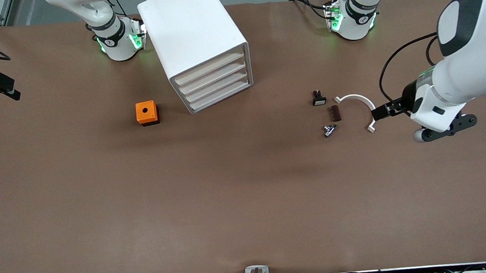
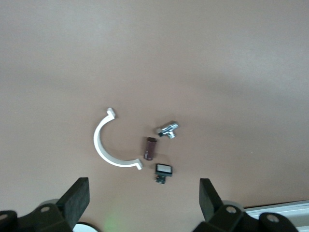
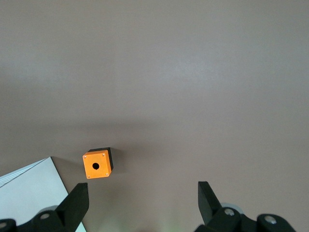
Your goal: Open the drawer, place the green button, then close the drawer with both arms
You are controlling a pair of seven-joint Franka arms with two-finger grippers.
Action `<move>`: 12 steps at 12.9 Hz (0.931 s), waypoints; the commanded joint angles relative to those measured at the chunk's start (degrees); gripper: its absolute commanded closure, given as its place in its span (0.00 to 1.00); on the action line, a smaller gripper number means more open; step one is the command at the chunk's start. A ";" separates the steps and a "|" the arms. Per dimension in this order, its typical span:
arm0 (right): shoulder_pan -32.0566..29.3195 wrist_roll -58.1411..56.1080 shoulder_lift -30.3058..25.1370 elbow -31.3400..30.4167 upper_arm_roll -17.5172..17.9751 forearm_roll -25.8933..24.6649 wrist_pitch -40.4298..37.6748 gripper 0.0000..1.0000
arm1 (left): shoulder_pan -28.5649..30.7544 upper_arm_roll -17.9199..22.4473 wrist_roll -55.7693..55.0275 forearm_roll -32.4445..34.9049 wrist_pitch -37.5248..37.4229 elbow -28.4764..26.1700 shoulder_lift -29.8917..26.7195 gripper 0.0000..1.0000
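Left tool point(image 2: 143, 193) is hovering with its fingers spread wide over the surface point(image 1: 247, 197) at the left arm's end, looking down on a cluster of small parts. Right tool point(image 3: 143, 195), likewise spread and holding nothing, is hanging over the right arm's end near an orange box point(image 1: 147, 113); this arm appears to be waiting.

Lying in the cluster are a white half-ring point(image 1: 357, 103), a brown block point(image 1: 335, 112), a chrome fitting point(image 1: 330, 129) and a black switch with a white face point(image 1: 319, 98). No green-capped button is showing clearly among them. A greenish fleck is sitting just beside the white-faced switch in the left wrist view, but whether it is the button cannot be told.

Standing between the two arm bases is the white cabinet point(image 1: 194, 36), beside the orange box. All four trays are sitting flush, so the drawer point(image 1: 218, 96) is not yet open. Which of the four is meant cannot be told.

Handling, as a judgement: the button is probably light and rigid, with a smooth rounded cap likely to slip. The flat sides of its blocky body are offering the surer hold. The drawer is probably sliding easily, best taken at its cream front edge.
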 commanded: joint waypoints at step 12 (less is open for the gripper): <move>0.14 2.49 -1.52 -1.16 -0.04 -0.24 0.27 0.00 | 6.68 -0.76 14.07 3.72 1.46 -15.96 -14.15 0.00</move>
